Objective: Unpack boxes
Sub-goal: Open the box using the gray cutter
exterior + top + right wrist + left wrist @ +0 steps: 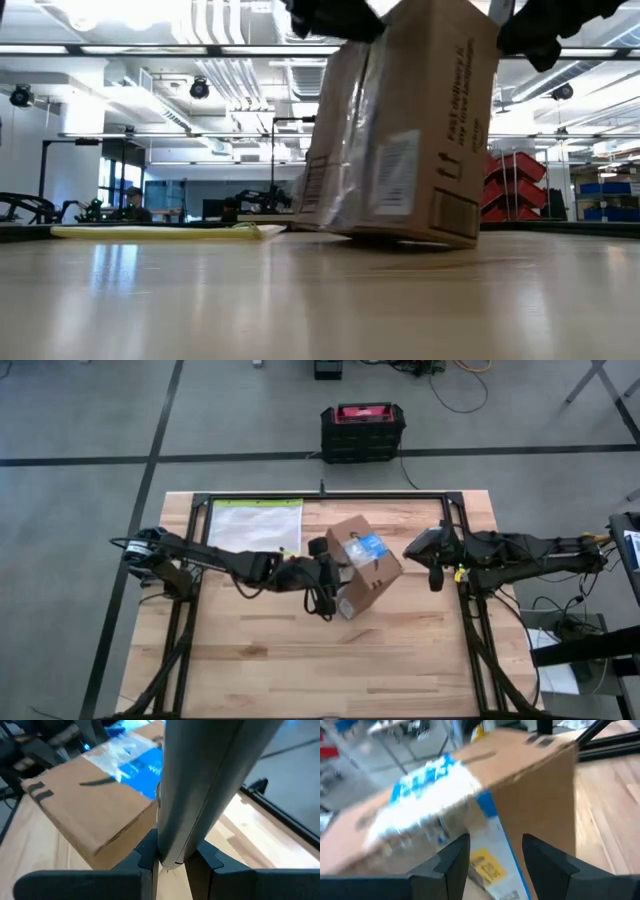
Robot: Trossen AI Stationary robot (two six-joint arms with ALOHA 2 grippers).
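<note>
**Cardboard box tipped on edge between the two arms**

The corrugated cardboard box (pixel 363 568) stands near the middle of the wooden table (pixel 400 660), tilted, one bottom edge lifted. It looks stiff and probably light; the clear tape and glossy labels are likely slippery, so the bare cardboard edges are the better hold. The left gripper (pixel 492 851) sits against its left side, fingers parted, nothing between them. The right gripper (pixel 171 851) hovers just beside the right side, clamped on a grey, blade-like tool (pixel 200 785)
</note>
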